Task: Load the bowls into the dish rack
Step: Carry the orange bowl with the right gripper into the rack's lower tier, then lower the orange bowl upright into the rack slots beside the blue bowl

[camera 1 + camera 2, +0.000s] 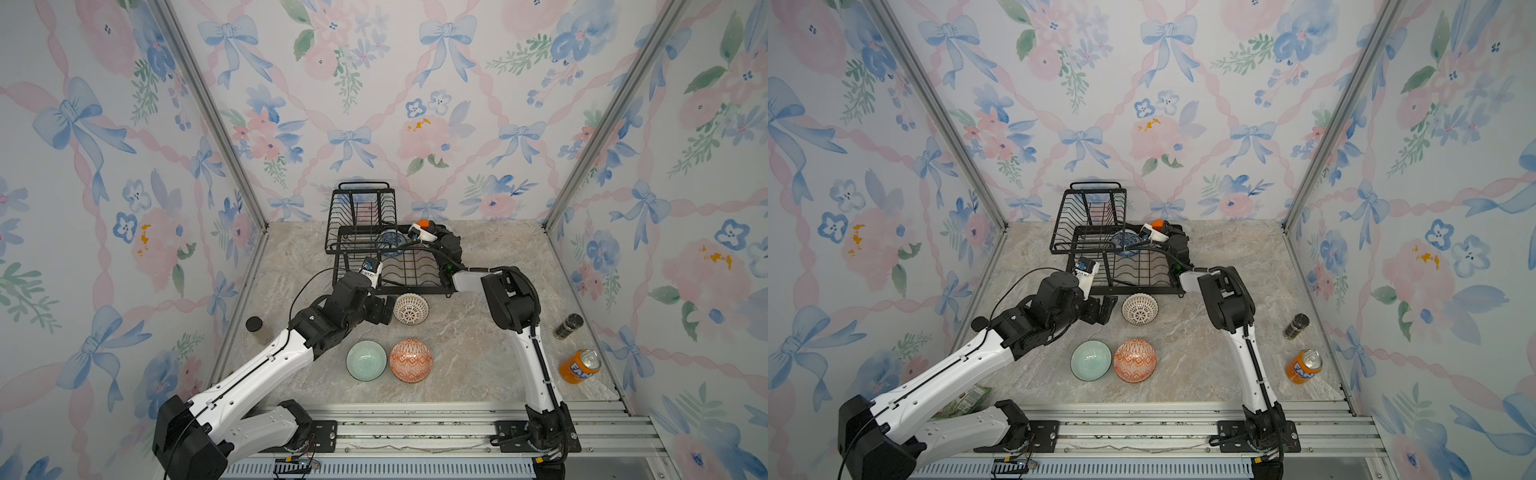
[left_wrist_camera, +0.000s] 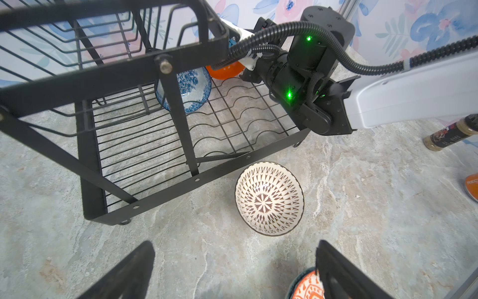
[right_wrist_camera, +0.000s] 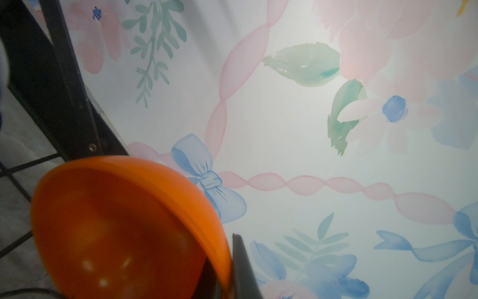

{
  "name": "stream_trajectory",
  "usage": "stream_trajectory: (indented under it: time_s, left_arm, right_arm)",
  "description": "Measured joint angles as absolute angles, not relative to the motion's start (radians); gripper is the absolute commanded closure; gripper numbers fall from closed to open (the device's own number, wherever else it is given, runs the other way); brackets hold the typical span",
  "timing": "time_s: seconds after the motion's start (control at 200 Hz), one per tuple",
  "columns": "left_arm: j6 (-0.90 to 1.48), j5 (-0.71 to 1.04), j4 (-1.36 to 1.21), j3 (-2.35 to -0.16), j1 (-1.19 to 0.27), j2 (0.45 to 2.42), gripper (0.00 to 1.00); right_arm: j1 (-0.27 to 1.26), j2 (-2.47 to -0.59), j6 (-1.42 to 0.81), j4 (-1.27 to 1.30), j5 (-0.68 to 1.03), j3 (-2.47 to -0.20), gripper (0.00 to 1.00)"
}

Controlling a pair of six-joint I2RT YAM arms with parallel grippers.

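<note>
Clearly the dish rack (image 1: 409, 270) sets the layout: it stands at the far middle of the table, with its raised basket on the left and the wavy slots of the lower tray open to the right, where the right arm can reach them. The blue-patterned bowl (image 1: 390, 242) stands on edge in the far slots, likely so that it takes little room and leaves the near slots free.

Three bowls wait on the table, well apart from the far corner. The white lattice bowl (image 1: 411, 308) sits upright just in front of the rack's near rail. The pale celadon bowl (image 1: 366, 360) and the orange-white geometric bowl (image 1: 410, 360) sit side by side nearer still, about touching.

The plain orange bowl (image 3: 116, 233) is tipped on edge at the far right of the tray, just right of the blue one, probably to drop into a slot the same way. Whether it touches the wires I cannot tell.

The right gripper (image 3: 226, 274) is pinched tight on that bowl's rim, one finger inside and one outside. The left gripper (image 2: 232, 269) hangs spread wide and empty just left of the lattice bowl, seemingly lined up for it.
</note>
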State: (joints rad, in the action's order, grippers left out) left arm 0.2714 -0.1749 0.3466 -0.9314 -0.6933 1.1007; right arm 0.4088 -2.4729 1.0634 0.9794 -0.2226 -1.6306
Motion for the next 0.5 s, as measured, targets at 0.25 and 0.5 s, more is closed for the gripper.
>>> stream_trajectory:
  time_s: [0.25, 0.5]
  left_arm:
    - [0.273, -0.175, 0.347, -0.931, -0.693, 1.101, 0.02]
    - [0.274, -0.175, 0.347, -0.931, -0.693, 1.100, 0.02]
  right_arm:
    - [0.409, -2.473, 1.063, 0.976, -0.226, -1.613, 1.00]
    - [0.410, -2.473, 1.063, 0.972, -0.241, -1.601, 0.90]
